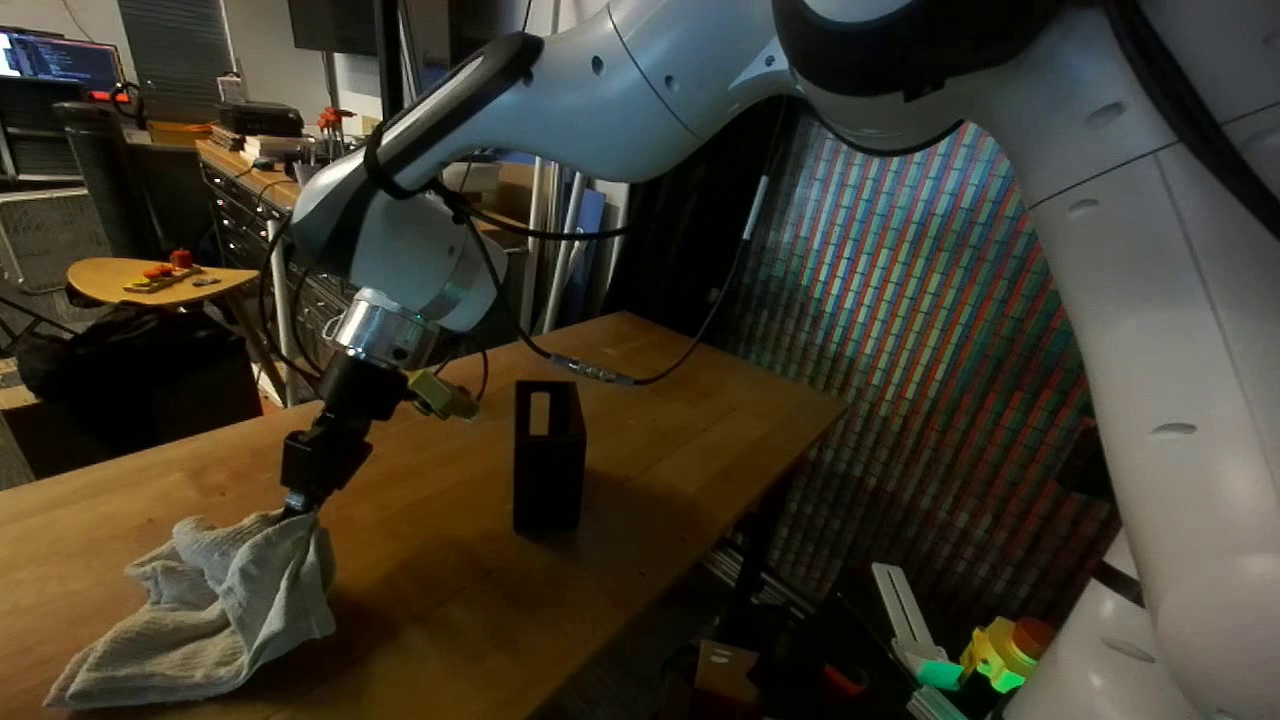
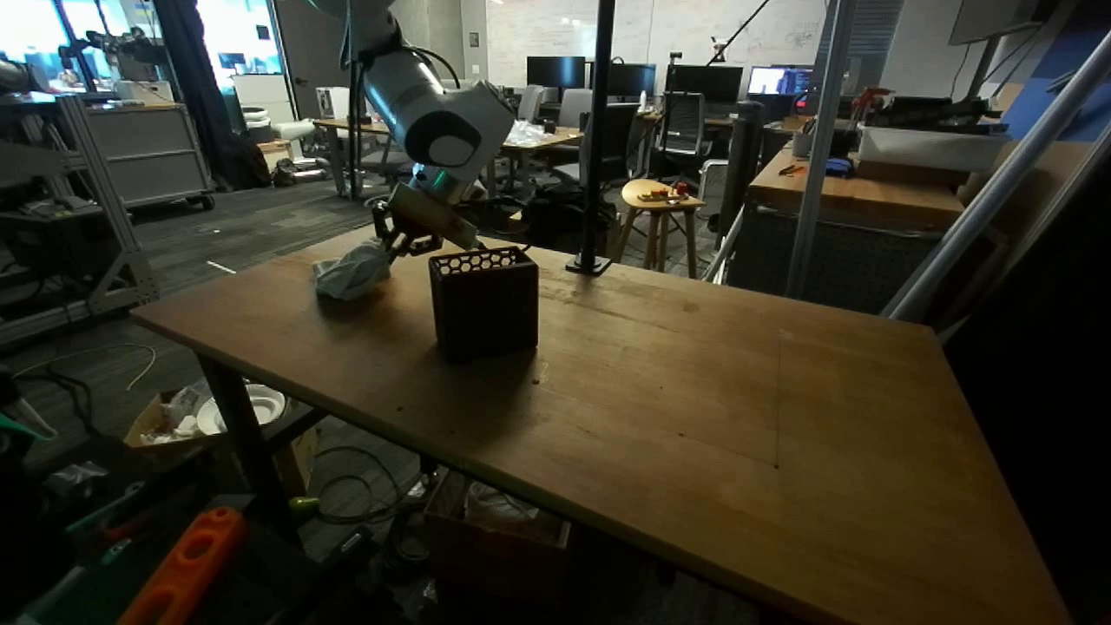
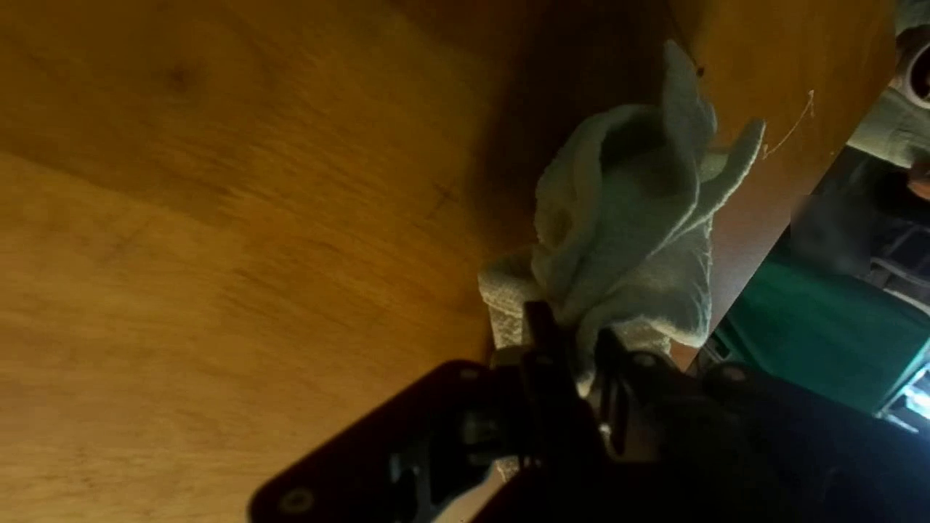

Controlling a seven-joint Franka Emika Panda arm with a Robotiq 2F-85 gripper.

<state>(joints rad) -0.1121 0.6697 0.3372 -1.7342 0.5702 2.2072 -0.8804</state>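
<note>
A crumpled pale grey-beige cloth [image 1: 230, 600] is pinched at its upper part by my gripper [image 1: 297, 503], which points down at a slant. In the wrist view the dark fingers of the gripper [image 3: 574, 330] stand close together, with a fold of the cloth [image 3: 639, 203] running between them. Loose folds spread out beyond the fingertips. The cloth [image 2: 351, 271] also shows near the table's far edge in an exterior view; its lowest folds rest on the tabletop. The pinched fold itself is partly hidden by the dark fingers.
A black upright box [image 2: 486, 312] with a honeycomb-patterned top stands on the wooden table [image 2: 738, 434], close to the gripper. Behind it, a black post [image 2: 599, 130] rises from the table's far edge. A small stool [image 1: 160, 280] with items on it is beyond the table.
</note>
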